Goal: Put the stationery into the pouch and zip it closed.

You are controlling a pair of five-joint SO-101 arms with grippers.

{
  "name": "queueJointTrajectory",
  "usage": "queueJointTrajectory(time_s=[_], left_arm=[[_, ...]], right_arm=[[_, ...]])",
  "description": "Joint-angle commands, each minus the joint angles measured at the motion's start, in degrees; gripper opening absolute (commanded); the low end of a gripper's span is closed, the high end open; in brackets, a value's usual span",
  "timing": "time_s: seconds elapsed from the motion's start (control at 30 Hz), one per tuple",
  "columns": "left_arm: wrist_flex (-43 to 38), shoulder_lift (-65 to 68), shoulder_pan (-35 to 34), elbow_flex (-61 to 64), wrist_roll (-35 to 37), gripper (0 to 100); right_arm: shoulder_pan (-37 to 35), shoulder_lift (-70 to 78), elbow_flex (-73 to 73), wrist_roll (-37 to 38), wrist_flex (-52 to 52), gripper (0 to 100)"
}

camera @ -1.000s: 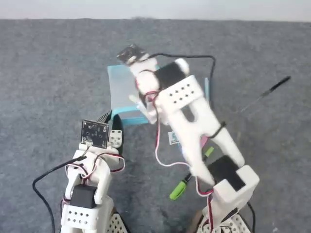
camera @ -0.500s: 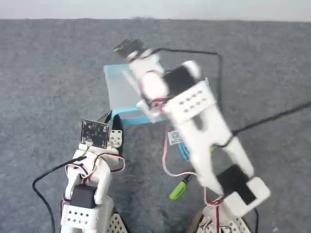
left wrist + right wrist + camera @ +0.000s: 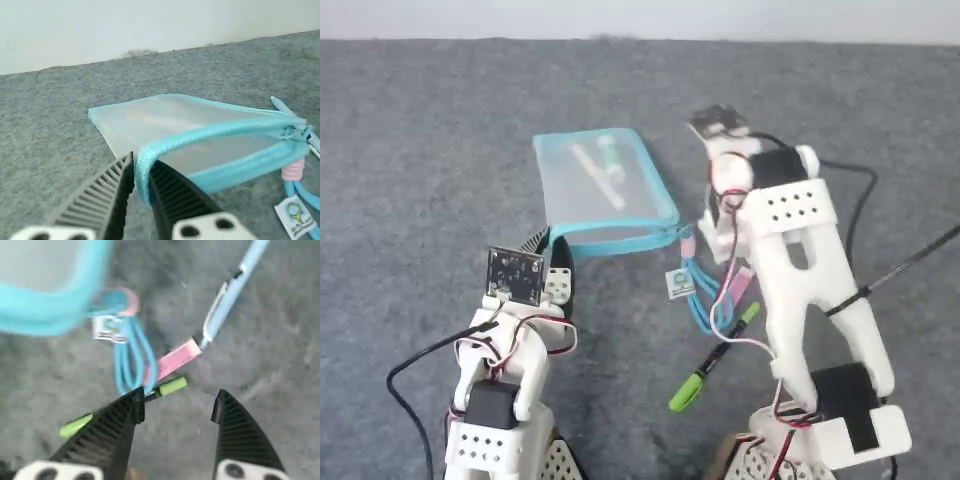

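Pouch (image 3: 165, 125) pinched by left hand (image 3: 141, 162) — right hand (image 3: 180, 397) spread.

Frosted plastic pouch (image 3: 620, 205) on rough, matt carpet (image 3: 420, 150).

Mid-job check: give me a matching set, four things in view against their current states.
1 left claw
2 right claw
3 green marker
4 pouch

A open, above the table
B some items inside
C lying loose outside the pouch
D shut on the pouch's corner

Pairs: 1-D, 2-A, 3-C, 4-B
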Motion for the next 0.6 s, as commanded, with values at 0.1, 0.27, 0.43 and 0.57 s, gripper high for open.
queueJointTrajectory(time_s=[0.1,0.27,0.43,0.57], left_arm=[[-0.4,-0.1,0.1,-0.2,0.8,1],[-0.4,-0.1,0.1,-0.2,0.8,1],[-0.4,-0.1,0.1,-0.2,0.8,1],[-0.4,-0.1,0.1,-0.2,0.8,1]], right_arm=[[2.2,-0.2,6.3,1.1,-12.8,21.2],[5.0,6.5,6.2,1.1,-19.9,21.2],[7.1,14.1,3.7,1.2,-23.9,21.2],[7.5,19.8,1.3,1.1,-24.0,18.4]])
